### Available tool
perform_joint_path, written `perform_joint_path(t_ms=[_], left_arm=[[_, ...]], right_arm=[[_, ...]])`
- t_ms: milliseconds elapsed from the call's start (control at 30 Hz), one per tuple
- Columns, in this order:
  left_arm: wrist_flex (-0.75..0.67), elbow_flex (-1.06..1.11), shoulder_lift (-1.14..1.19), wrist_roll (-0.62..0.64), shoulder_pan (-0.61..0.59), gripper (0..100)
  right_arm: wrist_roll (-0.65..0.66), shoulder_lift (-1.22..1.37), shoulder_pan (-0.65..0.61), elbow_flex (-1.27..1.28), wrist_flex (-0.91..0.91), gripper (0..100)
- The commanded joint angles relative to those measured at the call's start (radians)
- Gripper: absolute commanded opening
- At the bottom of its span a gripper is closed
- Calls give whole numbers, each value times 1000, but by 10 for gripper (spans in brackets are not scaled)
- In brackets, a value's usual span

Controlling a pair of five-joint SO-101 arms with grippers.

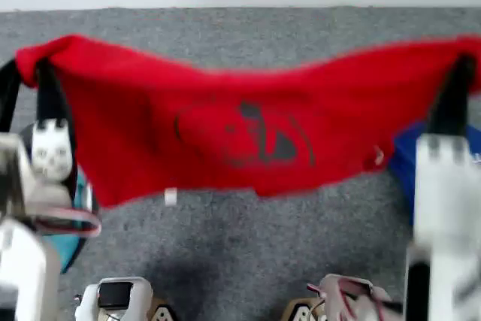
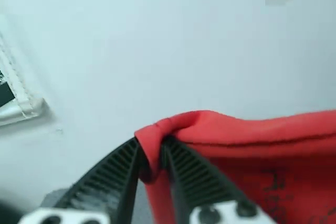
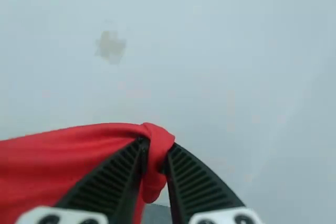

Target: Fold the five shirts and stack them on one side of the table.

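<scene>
A red shirt (image 1: 233, 125) with a dark print hangs stretched in the air above the grey table (image 1: 248, 253), sagging in the middle. My left gripper (image 2: 152, 153) is shut on one bunched corner of the red shirt (image 2: 252, 145); in the high view that gripper (image 1: 41, 73) is at the left end. My right gripper (image 3: 155, 153) is shut on the other bunched corner of the red shirt (image 3: 63, 156); in the high view it (image 1: 455, 80) holds the right end. Both grippers are raised well above the table.
A blue shirt (image 1: 409, 163) lies on the table at the right, partly behind the right arm. A teal cloth (image 1: 71, 238) shows at the left beside the left arm. The arm bases (image 1: 120, 298) stand at the front edge. A pale wall fills the background.
</scene>
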Motion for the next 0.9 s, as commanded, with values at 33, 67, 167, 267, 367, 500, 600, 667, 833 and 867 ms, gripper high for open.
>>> perform_joint_path(t_ms=[33, 67, 167, 267, 367, 500, 600, 667, 833, 867], left_arm=[[26, -27, -66, 8, -5, 15], [35, -25, -75, 8, -5, 15], [69, -8, -78, 8, -6, 15], [71, 87, -80, 8, -6, 15], [63, 231, -80, 8, -8, 15], [-86, 478, -80, 6, -14, 15], [-241, 671, -80, 5, -14, 15], [-347, 777, -78, 3, -14, 15], [-629, 990, -40, 2, -15, 15], [-698, 1021, -8, 2, -15, 15]], right_arm=[[-9, -116, 4, 110, 27, 9], [-9, -133, 4, 141, 25, 9], [-11, -148, 4, 242, 25, 9], [-11, -139, -1, 385, 10, 9], [-11, -116, -2, 549, -54, 9], [-11, -70, -4, 779, -191, 9], [-11, -16, -4, 944, -314, 9], [-11, 27, -4, 1040, -410, 9], [-11, 179, -4, 1212, -685, 9], [-11, 217, -4, 1224, -736, 9]])
